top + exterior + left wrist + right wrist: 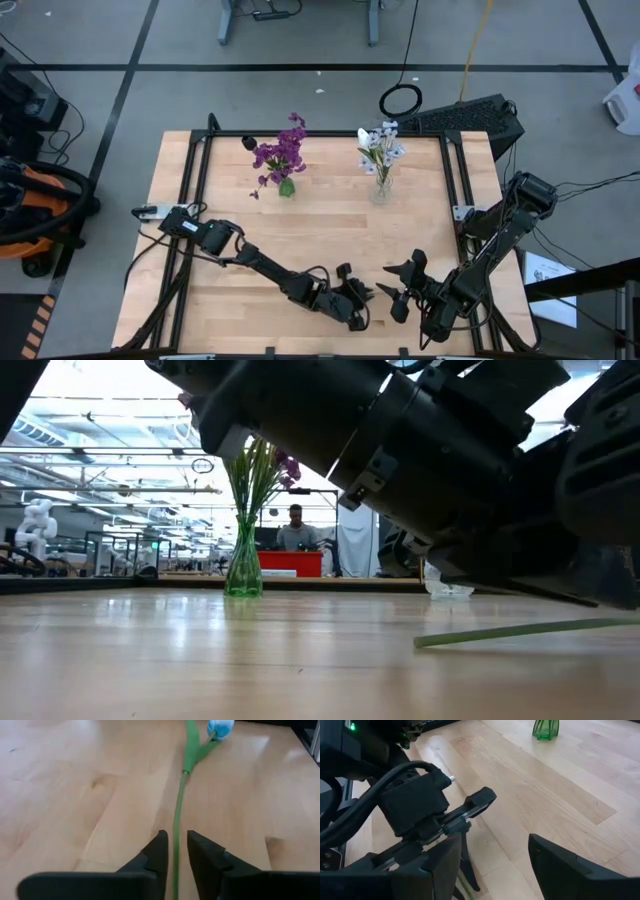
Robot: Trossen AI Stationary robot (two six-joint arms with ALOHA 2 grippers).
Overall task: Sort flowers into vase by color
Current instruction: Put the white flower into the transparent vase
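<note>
A single flower lies flat on the table near its near edge: a thin green stem with a pale blue-white bud at its far end. Its stem also shows in the low view. My left gripper is low over it and narrowly open, with one finger on each side of the stem, not plainly touching it. My right gripper is partly open, close beside the left one and facing it. The green vase holds purple flowers. The clear vase holds white and pale flowers.
Both vases stand toward the table's far edge, the green vase left of the clear one. Bare wood lies between them and the grippers. A black frame runs along the table's sides. A person sits far behind the table.
</note>
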